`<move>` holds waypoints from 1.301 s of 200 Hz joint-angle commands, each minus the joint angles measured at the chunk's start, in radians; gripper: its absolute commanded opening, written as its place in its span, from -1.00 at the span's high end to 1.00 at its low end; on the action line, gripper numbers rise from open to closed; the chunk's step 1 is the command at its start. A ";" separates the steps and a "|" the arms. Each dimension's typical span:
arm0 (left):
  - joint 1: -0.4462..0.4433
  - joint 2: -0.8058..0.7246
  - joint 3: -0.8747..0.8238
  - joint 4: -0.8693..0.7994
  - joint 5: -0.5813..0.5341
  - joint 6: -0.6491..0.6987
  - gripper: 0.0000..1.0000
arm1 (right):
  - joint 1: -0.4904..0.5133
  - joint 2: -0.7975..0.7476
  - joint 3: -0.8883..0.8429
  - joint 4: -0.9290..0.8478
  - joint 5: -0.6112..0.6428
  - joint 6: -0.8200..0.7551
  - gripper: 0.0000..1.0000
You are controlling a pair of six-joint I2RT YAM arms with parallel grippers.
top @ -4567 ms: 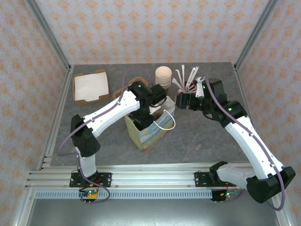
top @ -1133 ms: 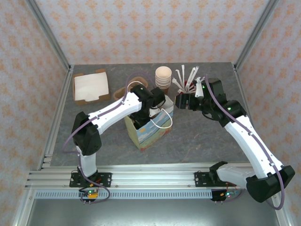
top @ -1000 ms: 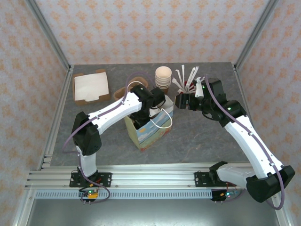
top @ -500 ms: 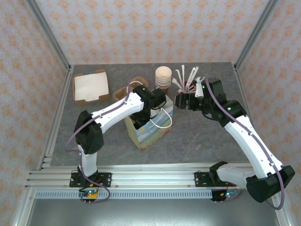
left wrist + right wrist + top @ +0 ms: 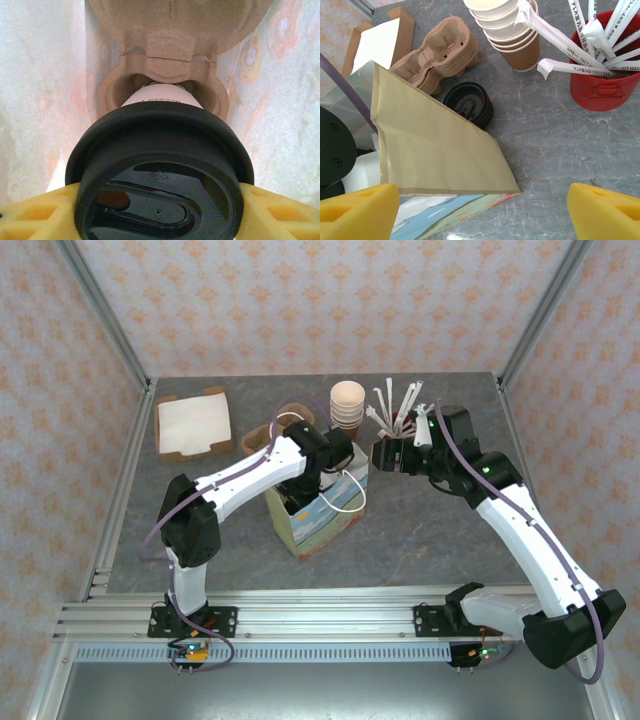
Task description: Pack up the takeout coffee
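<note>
Left fingers (image 5: 30,215) clasp coffee (image 5: 162,97), upright, lid (image 5: 160,145) up

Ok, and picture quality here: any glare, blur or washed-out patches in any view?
Top external: even light, soft shadows, sharp. Left wrist: the round black plastic lid sits close, with pale sheen on its glossy top; the paper bag's walls look washed out and soft. Right wrist: crisp on the red cup of white stirrers; the yellow fingers at the bottom are slightly soft.

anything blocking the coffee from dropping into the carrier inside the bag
Nothing visible. The takeout coffee sits directly above a socket of the cardboard carrier at the bottom of the bag, its base at the socket's mouth; the bag's walls stand clear on both sides.
</note>
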 commanded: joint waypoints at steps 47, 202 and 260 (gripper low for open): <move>0.004 0.056 -0.065 0.031 -0.002 -0.010 0.29 | -0.004 0.007 0.028 -0.002 -0.011 0.010 -0.75; 0.004 0.015 -0.001 0.035 -0.009 -0.047 -0.14 | -0.003 -0.013 0.020 -0.023 0.015 0.002 -0.75; 0.004 0.006 0.020 0.023 -0.004 -0.053 -0.45 | -0.002 -0.014 0.018 -0.024 0.013 0.006 -0.75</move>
